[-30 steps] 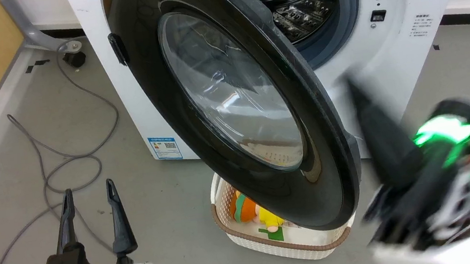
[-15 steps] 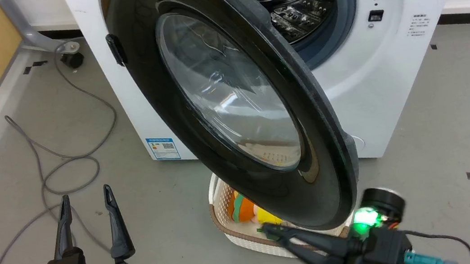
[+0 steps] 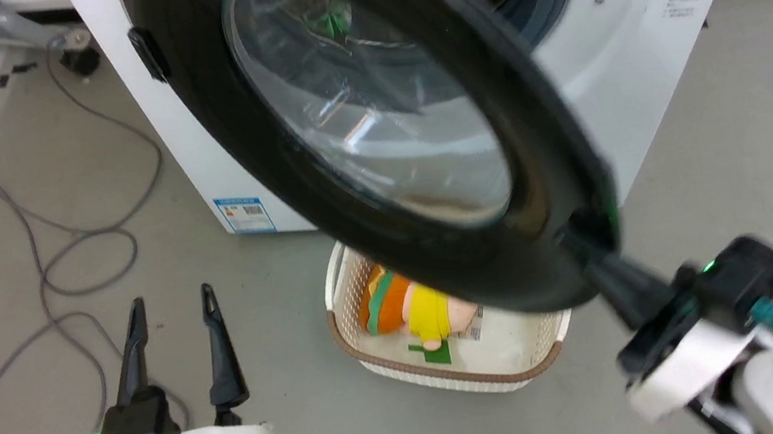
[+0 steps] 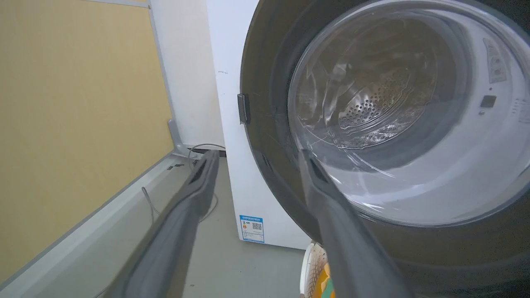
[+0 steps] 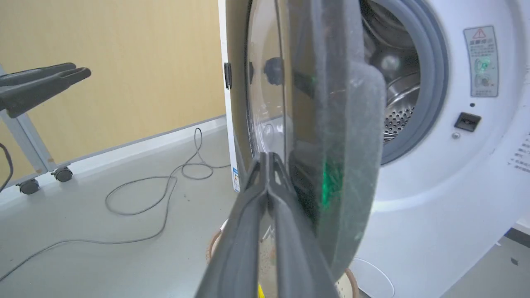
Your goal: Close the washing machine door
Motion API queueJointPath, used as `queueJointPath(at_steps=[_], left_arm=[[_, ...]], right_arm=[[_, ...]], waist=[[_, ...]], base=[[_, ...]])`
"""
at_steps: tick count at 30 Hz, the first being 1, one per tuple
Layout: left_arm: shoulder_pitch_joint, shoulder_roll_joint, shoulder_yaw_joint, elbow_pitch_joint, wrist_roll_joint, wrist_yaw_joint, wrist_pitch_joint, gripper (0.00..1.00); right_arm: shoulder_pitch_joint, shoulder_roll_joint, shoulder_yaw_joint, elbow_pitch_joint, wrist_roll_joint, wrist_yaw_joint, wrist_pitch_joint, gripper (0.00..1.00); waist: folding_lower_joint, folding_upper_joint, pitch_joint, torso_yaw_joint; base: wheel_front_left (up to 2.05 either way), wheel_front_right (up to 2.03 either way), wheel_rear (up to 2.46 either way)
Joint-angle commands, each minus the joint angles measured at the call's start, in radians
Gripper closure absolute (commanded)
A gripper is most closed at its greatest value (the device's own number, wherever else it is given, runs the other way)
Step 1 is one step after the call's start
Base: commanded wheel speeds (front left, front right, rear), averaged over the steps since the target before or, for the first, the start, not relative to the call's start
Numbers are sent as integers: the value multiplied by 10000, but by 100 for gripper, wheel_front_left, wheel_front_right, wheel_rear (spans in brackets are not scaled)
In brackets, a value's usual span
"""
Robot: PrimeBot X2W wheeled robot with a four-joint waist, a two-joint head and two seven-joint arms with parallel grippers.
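Well, the washing machine door (image 3: 376,136) stands swung out from the washing machine (image 3: 643,64), above a basket (image 3: 453,381). My right claw (image 3: 579,242) is clenched, fingers pressed together, its tips at the door rim's 5 o'clock and seemingly touching it. My left claw (image 3: 172,305) sits released at 7 o'clock, well apart from the door.
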State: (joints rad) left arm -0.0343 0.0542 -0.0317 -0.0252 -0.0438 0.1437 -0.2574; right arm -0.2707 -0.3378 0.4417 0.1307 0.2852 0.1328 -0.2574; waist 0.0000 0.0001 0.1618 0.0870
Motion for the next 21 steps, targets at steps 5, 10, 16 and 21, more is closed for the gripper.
queueJointPath(at_steps=[5, 10, 16, 21], left_arm=[[-435, -17, -204, -13, 51, -3, -43, 0], [-800, -29, -380, -53, 15, 33, -43, 0], [-1236, -35, -577, -151, -31, 126, -43, 0], [-1508, -37, -668, -182, -108, 224, -43, 0]], right_arm=[[-832, 77, -1078, 620, -26, -21, -44, 100], [-1666, 154, -1843, 1269, -255, -21, -44, 100], [-2820, 245, -2735, 1984, -357, -21, -44, 100], [-3819, 163, -2995, 2671, -603, -21, -44, 100]], waist=[[0, -1, 680, 59], [0, -1, 1254, 154], [0, -1, 1889, 260], [0, -1, 2318, 298]], base=[[0, 0, 0], [0, 0, 0], [0, 0, 0], [0, 0, 0]])
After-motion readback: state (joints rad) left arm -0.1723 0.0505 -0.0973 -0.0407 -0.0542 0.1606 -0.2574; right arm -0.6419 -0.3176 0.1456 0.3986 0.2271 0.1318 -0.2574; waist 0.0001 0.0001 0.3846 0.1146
